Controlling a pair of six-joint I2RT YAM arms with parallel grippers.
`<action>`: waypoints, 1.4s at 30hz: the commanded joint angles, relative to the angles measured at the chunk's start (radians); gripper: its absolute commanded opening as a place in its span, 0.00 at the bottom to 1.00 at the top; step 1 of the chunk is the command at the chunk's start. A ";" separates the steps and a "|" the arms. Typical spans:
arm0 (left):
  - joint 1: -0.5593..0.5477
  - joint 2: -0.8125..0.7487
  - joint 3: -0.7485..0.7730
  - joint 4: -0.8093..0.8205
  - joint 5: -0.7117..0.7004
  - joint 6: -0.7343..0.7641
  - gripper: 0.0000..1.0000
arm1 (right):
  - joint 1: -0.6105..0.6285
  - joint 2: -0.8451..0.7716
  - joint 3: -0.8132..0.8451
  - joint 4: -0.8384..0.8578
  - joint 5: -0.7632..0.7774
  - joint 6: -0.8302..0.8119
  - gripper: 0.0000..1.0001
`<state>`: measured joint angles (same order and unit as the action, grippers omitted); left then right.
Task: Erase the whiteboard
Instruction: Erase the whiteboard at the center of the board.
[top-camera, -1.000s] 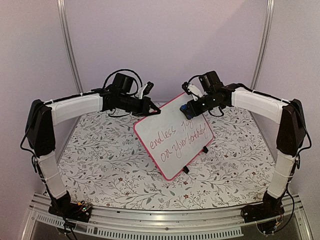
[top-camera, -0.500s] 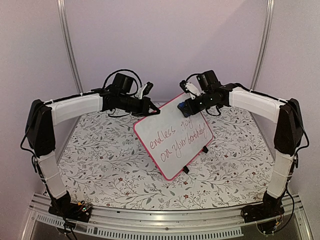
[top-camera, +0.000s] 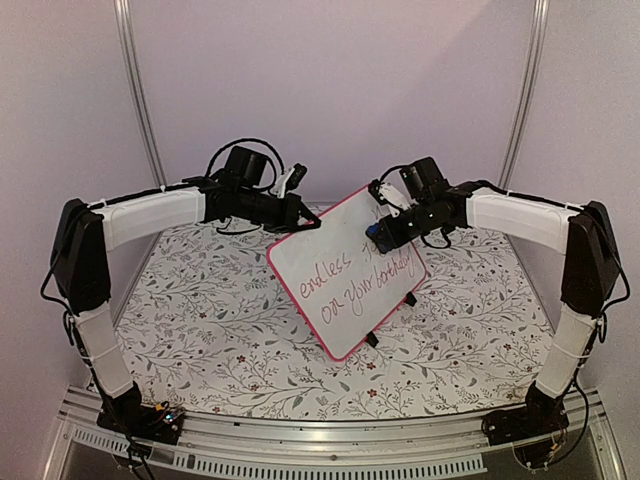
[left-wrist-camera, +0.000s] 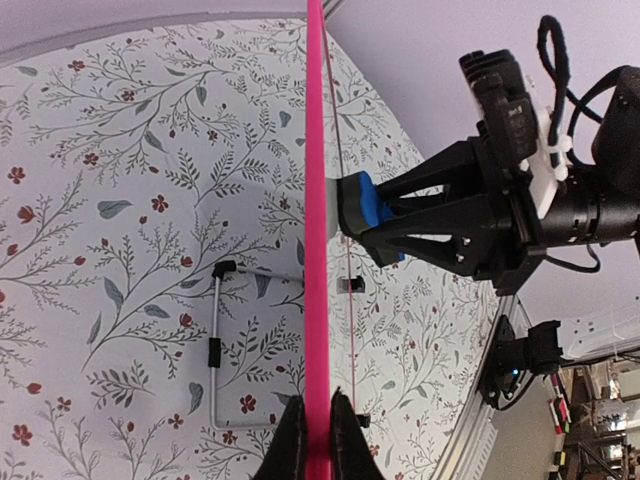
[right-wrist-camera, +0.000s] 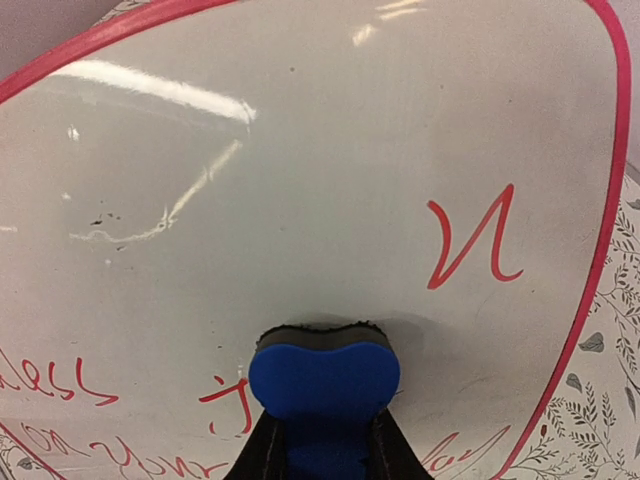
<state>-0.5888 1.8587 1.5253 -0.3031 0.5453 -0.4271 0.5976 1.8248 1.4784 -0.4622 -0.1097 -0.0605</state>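
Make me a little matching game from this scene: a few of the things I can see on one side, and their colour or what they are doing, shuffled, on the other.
Things:
1. left gripper
2. eraser
3. writing
4. clip feet

Descriptions:
A. red, on the face of the whiteboard
B. blue, pressed against the whiteboard's face by the right gripper
C. black, at the whiteboard's lower edge
D. shut on the whiteboard's pink rim

Pairs: 1-D, 2-B, 3-A, 4-C
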 joint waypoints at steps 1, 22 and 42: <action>-0.022 -0.019 0.013 -0.010 -0.019 0.078 0.00 | 0.004 0.003 0.023 -0.029 0.046 0.021 0.00; -0.021 -0.020 0.013 -0.013 -0.023 0.081 0.00 | -0.037 0.115 0.206 -0.063 0.066 0.008 0.00; -0.020 -0.013 0.013 -0.013 -0.028 0.082 0.00 | -0.067 -0.027 -0.087 0.043 0.036 0.036 0.00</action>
<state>-0.5907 1.8572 1.5257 -0.3038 0.5415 -0.4232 0.5346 1.8000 1.3792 -0.4168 -0.0631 -0.0334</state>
